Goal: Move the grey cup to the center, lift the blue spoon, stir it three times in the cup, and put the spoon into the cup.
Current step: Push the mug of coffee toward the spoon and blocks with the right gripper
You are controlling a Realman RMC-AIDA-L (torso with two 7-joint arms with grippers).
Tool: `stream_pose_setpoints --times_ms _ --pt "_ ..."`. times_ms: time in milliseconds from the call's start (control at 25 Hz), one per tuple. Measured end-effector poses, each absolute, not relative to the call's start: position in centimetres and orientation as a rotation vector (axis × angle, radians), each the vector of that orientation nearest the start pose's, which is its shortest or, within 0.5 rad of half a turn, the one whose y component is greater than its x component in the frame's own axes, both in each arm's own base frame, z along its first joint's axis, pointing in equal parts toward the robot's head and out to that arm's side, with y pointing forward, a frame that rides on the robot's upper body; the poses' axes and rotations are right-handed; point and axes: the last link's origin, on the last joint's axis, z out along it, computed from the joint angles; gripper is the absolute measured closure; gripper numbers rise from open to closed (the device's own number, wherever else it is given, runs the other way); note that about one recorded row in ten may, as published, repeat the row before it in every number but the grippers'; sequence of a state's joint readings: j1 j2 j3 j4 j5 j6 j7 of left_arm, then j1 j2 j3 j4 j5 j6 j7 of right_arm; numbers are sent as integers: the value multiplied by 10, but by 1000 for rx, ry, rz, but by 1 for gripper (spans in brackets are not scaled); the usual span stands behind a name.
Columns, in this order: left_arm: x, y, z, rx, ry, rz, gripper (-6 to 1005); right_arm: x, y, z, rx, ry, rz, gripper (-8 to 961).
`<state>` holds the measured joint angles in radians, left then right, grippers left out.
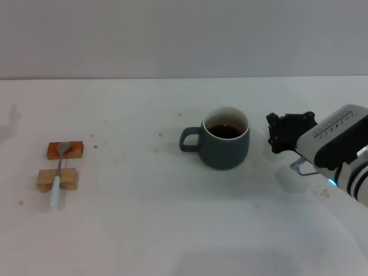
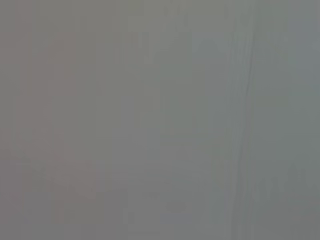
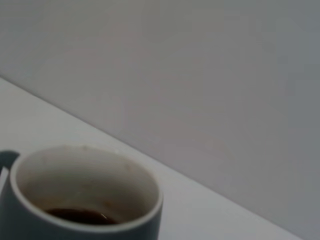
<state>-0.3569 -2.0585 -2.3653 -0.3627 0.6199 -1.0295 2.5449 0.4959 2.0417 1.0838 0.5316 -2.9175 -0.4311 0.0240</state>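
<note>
Seen from the head, looking forward and down across the white table (image 1: 172, 230), far enough back to take in cup (image 1: 225, 145), spoon (image 1: 58, 172) and right arm (image 1: 339, 149) together. Shot close from the right wrist, nearly level with the cup (image 3: 80, 200) rim and facing the grey wall (image 3: 200, 75) beyond. Shared by both: cup, table edge and wall. From the left wrist, only a flat grey field, possibly the wall or a blocked lens.
</note>
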Motion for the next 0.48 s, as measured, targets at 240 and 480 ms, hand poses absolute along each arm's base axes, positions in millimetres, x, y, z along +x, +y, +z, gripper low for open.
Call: stream_pose_setpoints --times_ms 240,480 --pt "-378 337 92 -1345 -656 -773 332 260 387 -81 -2123 327 259 955" --pt "-378 335 92 -1336 -657 -783 332 245 388 -90 -2158 293 275 954"
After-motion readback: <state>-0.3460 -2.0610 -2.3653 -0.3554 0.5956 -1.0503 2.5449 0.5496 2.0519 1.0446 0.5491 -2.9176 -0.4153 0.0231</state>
